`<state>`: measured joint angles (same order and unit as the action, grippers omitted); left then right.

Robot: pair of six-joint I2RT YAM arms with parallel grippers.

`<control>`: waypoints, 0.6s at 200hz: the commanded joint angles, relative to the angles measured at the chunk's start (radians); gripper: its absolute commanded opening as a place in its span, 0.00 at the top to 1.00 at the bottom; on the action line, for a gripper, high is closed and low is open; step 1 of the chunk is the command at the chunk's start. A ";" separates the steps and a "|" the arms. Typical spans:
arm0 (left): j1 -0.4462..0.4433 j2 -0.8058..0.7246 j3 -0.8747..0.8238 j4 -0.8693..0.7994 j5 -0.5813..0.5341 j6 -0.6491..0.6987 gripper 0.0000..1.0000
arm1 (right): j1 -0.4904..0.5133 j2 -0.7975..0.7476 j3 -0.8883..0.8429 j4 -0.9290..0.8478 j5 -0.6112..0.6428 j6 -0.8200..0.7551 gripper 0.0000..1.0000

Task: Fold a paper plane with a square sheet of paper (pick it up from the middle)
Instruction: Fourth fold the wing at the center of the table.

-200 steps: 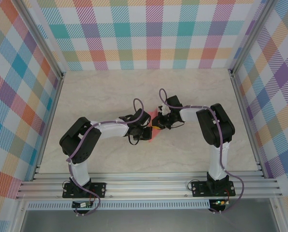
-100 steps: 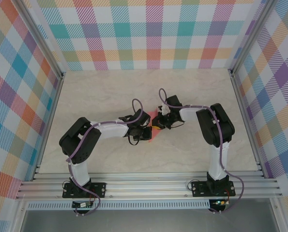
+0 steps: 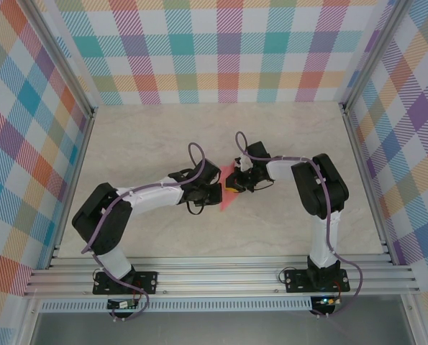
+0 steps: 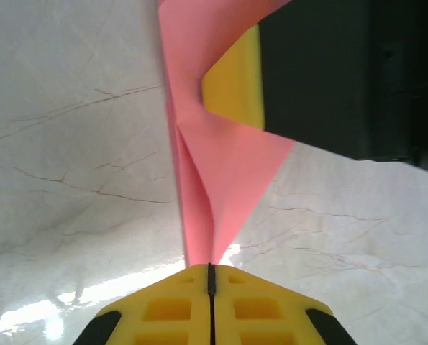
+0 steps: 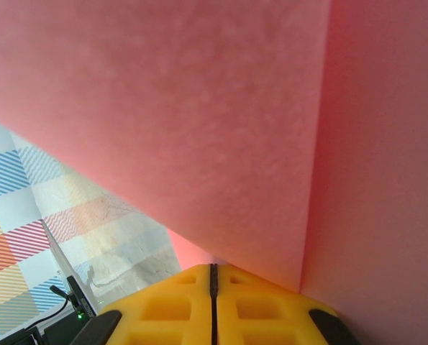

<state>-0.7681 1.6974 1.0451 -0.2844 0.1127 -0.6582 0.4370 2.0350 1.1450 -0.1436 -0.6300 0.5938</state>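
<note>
**Left arm swings outward, both grippers on the pink dart**

Since a second ago the left arm has shifted: its elbow has swung out toward the left wall, and its wrist has edged up and back to the left. The right arm has kept its pose.

The left gripper has its yellow fingers pressed together, and the narrow tip of the paper plane runs straight into the seam between them. The right gripper is likewise closed tight. The wider part of the paper is clamped in it, and one yellow pad lies flat against the sheet. The plane is plain salmon pink with a centre crease, and it sits between the two grippers at mid-table.

The table is pale with a marble pattern of thin grey veins, and glare shows near the left fingers. Plaid walls in teal, orange, purple and yellow enclose it on three sides. Aluminium rails run along the near edge, where both bases are bolted. Purple cables trail along the arms.
</note>
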 commanded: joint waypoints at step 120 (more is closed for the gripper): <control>0.001 0.146 -0.049 0.206 0.112 -0.109 0.94 | -0.003 0.071 -0.024 -0.109 0.108 -0.017 0.93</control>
<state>-0.7700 1.8271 1.0168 -0.0750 0.2497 -0.7559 0.4370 2.0361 1.1473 -0.1478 -0.6292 0.5930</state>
